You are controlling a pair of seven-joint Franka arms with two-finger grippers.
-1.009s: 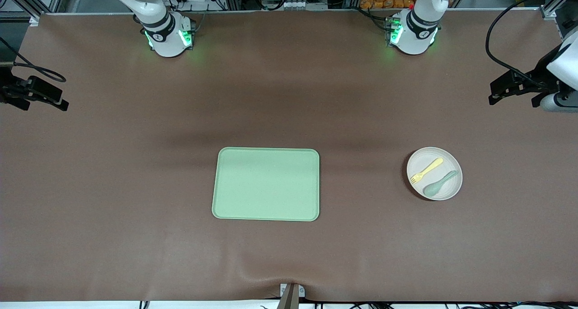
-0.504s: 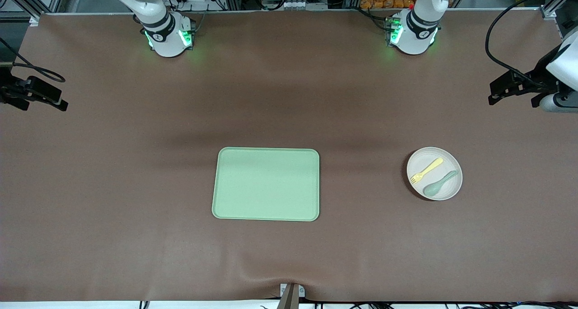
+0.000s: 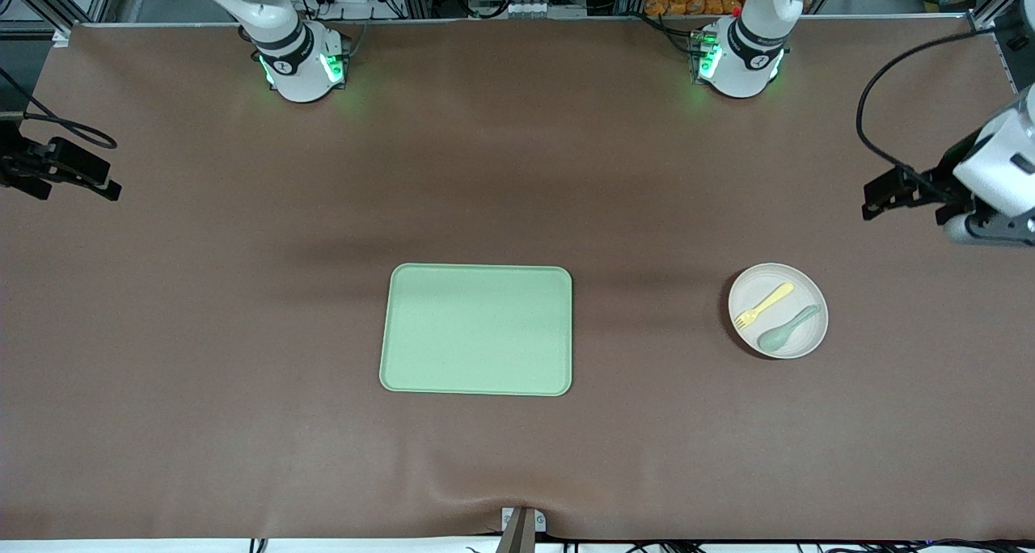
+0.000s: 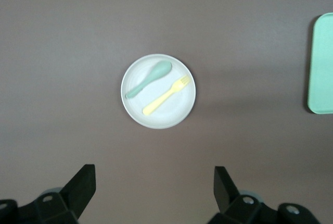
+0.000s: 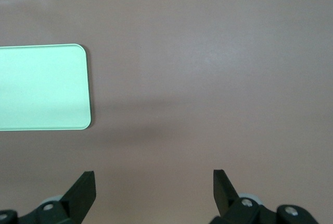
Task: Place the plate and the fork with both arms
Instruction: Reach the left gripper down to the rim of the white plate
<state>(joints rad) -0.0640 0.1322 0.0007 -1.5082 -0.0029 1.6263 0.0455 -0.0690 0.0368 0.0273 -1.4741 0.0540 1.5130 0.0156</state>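
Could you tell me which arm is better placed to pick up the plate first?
The left. Its open tool hangs at the table's left-arm end, near the round beige plate. The right tool, also open, waits at the right arm's end, away from it.

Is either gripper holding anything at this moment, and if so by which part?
Nothing is held. The left gripper and right gripper are both open and empty; the fork lies on the plate.

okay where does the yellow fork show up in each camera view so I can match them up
Front view: the fork lies on the plate, toward the left arm's end of the table, beside the spoon.
Left wrist view: fork on the plate, mid-picture.
Right wrist view: not in it.
Shared landmark: the green tray.
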